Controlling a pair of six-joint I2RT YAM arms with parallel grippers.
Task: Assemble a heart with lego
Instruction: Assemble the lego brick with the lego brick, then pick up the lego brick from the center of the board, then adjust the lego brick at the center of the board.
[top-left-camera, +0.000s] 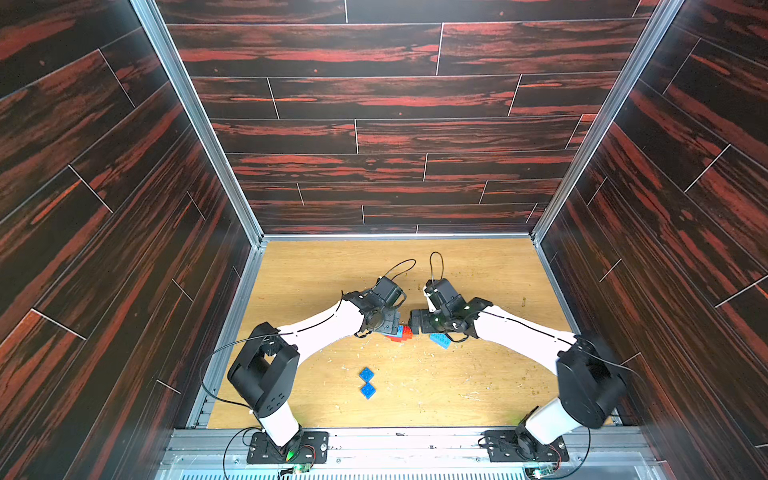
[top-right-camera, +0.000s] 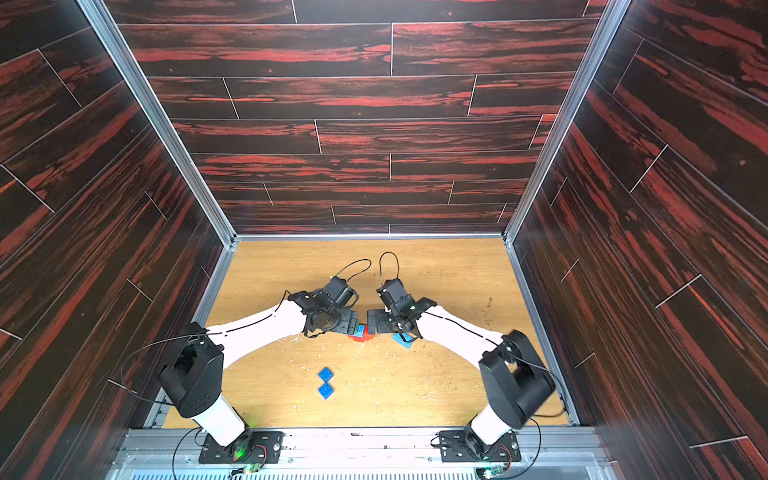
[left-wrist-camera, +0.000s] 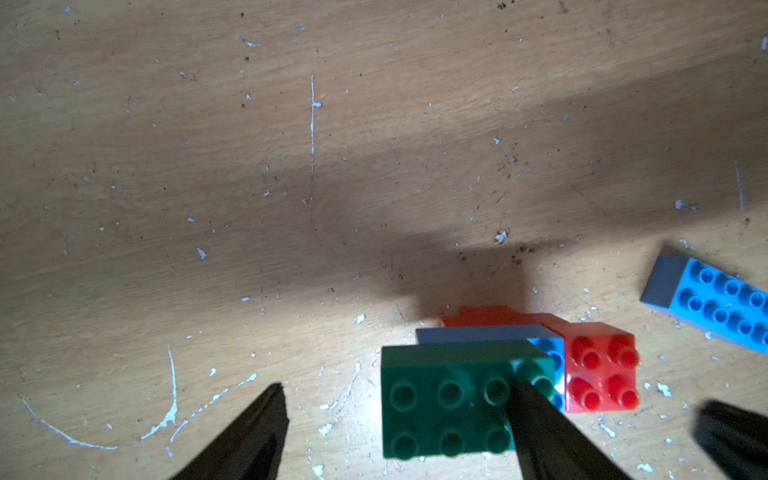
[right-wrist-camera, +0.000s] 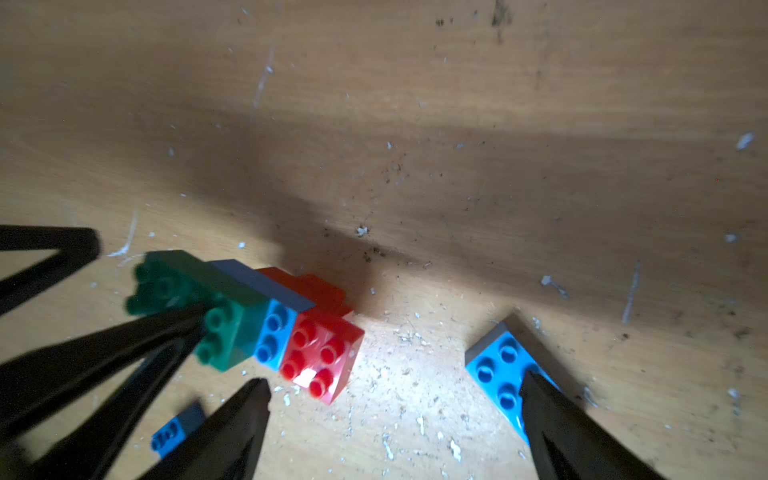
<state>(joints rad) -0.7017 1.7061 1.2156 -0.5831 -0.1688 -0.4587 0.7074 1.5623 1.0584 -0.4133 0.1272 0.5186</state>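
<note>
The wooden table (top-left-camera: 478, 399) carries everything. The left arm (top-left-camera: 320, 328) and the right arm (top-left-camera: 523, 332) reach in from opposite sides of the heart (top-left-camera: 401, 333), which sits unfinished at mid-table in both top views.

The left gripper (left-wrist-camera: 397, 386) stands over the heart with its jaws well apart and grasps nothing. One of its fingers (left-wrist-camera: 540, 432) lies across the studs of the green brick (left-wrist-camera: 449, 399); whether it presses down cannot be told. The right gripper (right-wrist-camera: 392, 380) hangs just beside the heart, jaws spread to full width and empty.

The heart is a stepped cluster. The green brick is uppermost, a light blue brick (left-wrist-camera: 548, 353) shows from under it, and red-orange bricks (left-wrist-camera: 602, 365) sit against that.

A loose long light blue brick (top-left-camera: 440, 340) lies near the heart on the right arm's side, apart from it and partly under a right finger (right-wrist-camera: 561, 424). Two dark blue square bricks (top-left-camera: 366, 374) (top-left-camera: 368, 390) lie corner to corner, well apart from the heart, toward the arms' bases.
</note>
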